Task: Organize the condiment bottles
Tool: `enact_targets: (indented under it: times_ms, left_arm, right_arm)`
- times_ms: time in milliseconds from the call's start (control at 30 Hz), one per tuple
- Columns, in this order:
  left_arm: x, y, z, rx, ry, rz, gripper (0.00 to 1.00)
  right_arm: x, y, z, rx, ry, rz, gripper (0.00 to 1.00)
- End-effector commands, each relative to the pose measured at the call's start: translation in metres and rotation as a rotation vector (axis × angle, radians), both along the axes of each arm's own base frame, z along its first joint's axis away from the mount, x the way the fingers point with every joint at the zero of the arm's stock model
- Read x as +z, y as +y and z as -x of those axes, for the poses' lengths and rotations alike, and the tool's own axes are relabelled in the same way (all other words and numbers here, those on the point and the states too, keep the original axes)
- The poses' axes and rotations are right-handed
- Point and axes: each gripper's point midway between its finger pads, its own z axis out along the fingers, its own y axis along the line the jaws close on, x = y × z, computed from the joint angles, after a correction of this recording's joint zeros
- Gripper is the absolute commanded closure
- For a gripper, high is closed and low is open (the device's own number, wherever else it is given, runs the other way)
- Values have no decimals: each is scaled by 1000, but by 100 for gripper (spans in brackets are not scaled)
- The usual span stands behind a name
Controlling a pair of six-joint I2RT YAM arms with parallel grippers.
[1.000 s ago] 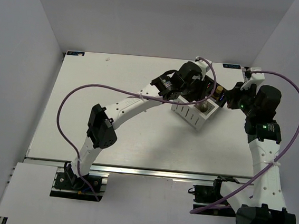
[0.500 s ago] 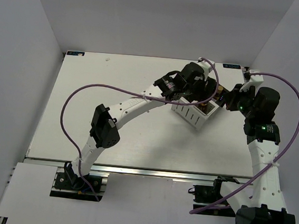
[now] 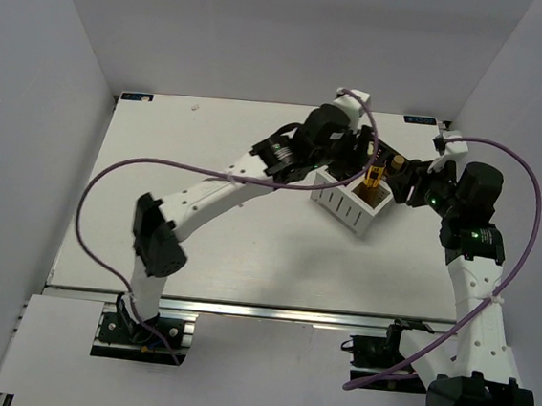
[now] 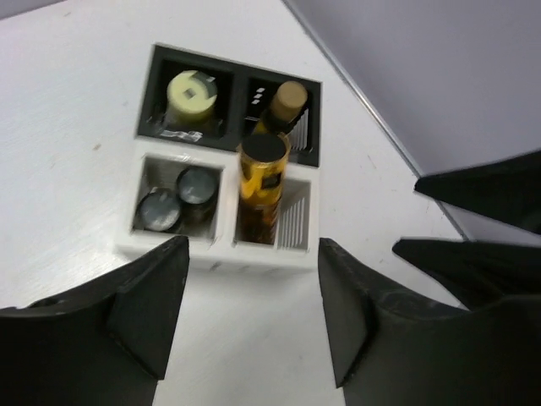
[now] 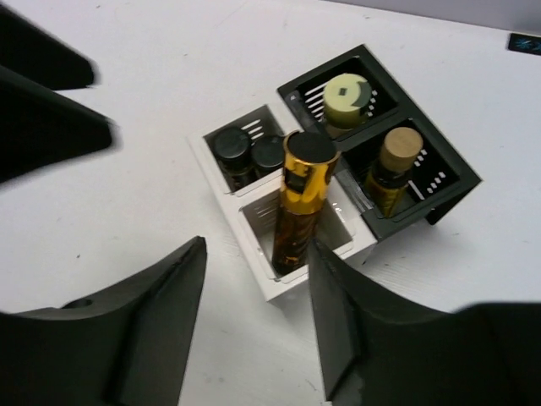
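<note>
In the left wrist view, the slim yellow bottle (image 4: 262,190) is set in the 3 o'clock compartment of the white rack (image 4: 211,254). The left gripper (image 4: 252,279) and right gripper (image 5: 258,254) are spread wide, empty. Lift-off should be made straight up, so the cap is not clipped.

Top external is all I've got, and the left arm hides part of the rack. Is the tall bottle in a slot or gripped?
Observer: In a slot. The left wrist view shows the tall bottle standing in the white rack, with the left pincer open and off it.
Operator: What's in the slot beside it?
Observer: Two dark-capped bottles, side by side.
Operator: And the black box behind the rack?
Observer: The black box holds a cream-lidded jar in one cell and a corked bottle in the other.
</note>
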Motion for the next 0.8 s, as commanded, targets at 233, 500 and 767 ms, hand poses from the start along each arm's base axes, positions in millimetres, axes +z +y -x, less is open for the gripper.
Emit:
enact_targets:
  times_ms: [233,500,767]
  left_arm:
    - [2,118,48,180,22,64,33]
    - [-18,136,61,207,67,56,33]
    - [-29,146,68,224,92,46,32]
  right_arm:
    - [5,12,7,100,-40,0,39]
    - [5,14,5,112,-38,0,43]
    - [2,14,-10,128,-52,14,81]
